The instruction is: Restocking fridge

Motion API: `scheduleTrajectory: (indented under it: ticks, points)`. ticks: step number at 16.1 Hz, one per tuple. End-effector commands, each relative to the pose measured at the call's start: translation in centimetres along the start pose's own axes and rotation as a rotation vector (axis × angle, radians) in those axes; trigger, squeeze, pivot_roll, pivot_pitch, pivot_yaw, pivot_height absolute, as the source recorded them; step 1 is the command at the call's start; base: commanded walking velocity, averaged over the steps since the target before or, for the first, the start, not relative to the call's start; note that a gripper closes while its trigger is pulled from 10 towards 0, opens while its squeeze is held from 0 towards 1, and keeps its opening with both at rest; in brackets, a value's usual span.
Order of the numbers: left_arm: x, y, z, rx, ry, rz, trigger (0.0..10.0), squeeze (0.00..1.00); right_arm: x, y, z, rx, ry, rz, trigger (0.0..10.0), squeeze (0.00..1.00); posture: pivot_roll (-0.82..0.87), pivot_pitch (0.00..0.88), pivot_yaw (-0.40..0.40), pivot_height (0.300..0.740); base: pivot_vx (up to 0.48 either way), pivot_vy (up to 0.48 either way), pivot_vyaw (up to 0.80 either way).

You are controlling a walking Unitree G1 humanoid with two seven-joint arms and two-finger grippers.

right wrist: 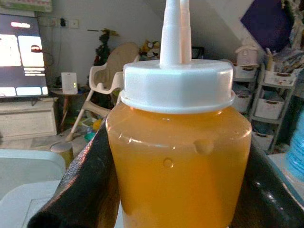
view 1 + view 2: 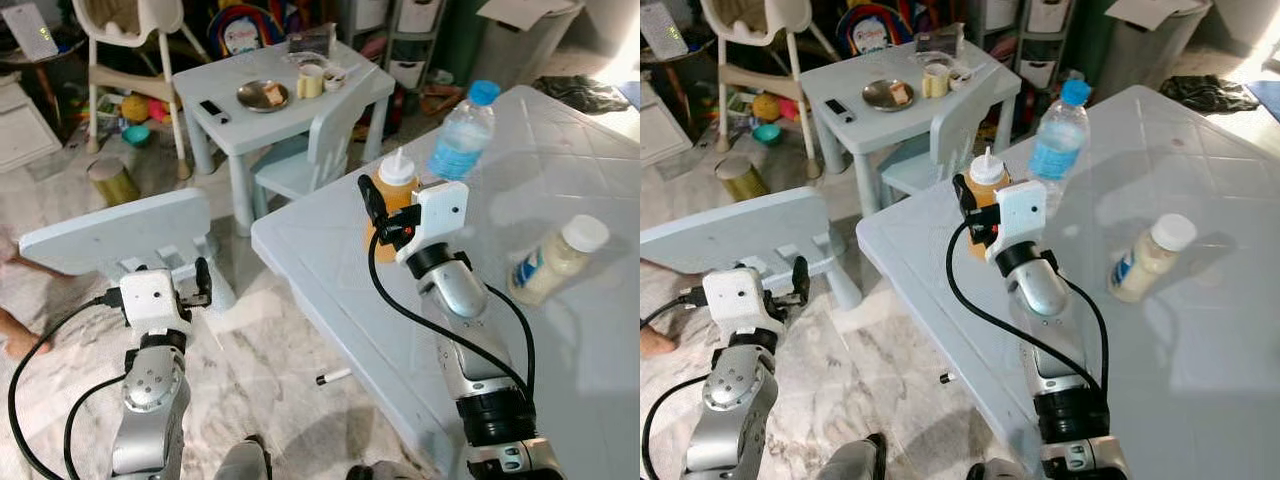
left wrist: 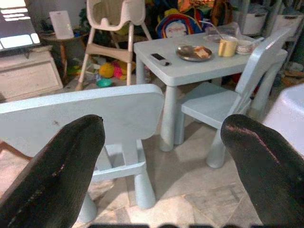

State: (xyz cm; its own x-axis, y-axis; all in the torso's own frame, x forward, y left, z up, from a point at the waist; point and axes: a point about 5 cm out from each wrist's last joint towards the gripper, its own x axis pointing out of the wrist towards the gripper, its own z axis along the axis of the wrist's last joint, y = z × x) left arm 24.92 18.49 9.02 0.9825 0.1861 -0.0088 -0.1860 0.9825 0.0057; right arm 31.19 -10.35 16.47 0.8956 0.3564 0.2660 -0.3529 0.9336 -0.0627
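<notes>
**Right gripper seating around the orange sauce bottle on the white table**

The right gripper (image 2: pixel 975 215) is reaching over the near corner of the large white plastic table (image 2: pixel 1200 330), and its two black fingers (image 1: pixel 88 175) are standing on either side of the squat orange squeeze bottle with the white nozzle cap (image 1: pixel 178 156). In the right wrist view the fingers are flanking the bottle's body just below the cap. They appear to be pressing on its sides, though the contact line itself is hidden, so a firm clamp cannot be confirmed. The bottle is standing upright near the table's corner, with the clear water bottle with a blue cap (image 2: pixel 462 135) just behind it. The pale cream bottle with a white lid (image 2: pixel 555 262) is standing upright, well apart toward the robot's right.

Judgement on the step: the soft body is likely to deform, so squeezing gently and low on the wide part should be avoiding both slip and a squirt from the nozzle. Lifting straight up before swinging away would be keeping the water bottle from being knocked.

The left gripper (image 2: pixel 198 285) is hovering beside the table with its fingers apart, holding nothing, facing the small pale blue child's chair (image 3: pixel 85 111).
</notes>
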Motion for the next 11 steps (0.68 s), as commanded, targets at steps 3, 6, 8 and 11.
scheduleTrajectory:
  ticks: [3, 6, 8, 11]
  points:
    - [-0.03, 0.41, 0.36, 0.016, -0.010, 0.021, 10.0, 0.00, -0.19, 0.47, -1.22, 0.006, 0.068, 0.030, 10.0, 0.00, 0.02, 0.119, -0.019, 0.740, 0.000, 0.000, 0.79]
    - [-0.13, 0.42, 0.32, 0.018, -0.008, 0.023, 10.0, 0.00, -0.03, 0.59, -0.90, -0.003, 0.054, 0.034, 10.0, 0.00, 0.01, 0.120, -0.019, 0.740, 0.000, 0.000, 0.79]
    - [-0.24, 0.41, 0.32, 0.019, -0.006, 0.025, 10.0, 0.00, -0.20, 0.64, -1.03, -0.002, 0.059, 0.035, 10.0, 0.00, 0.02, 0.124, -0.018, 0.740, 0.000, 0.000, 0.79]
    - [-0.41, 0.53, 0.16, 0.020, -0.002, 0.025, 10.0, 0.00, -0.29, 0.86, -1.05, 0.002, 0.060, 0.040, 10.0, 0.00, 0.02, 0.128, -0.017, 0.740, 0.000, 0.000, 0.79]
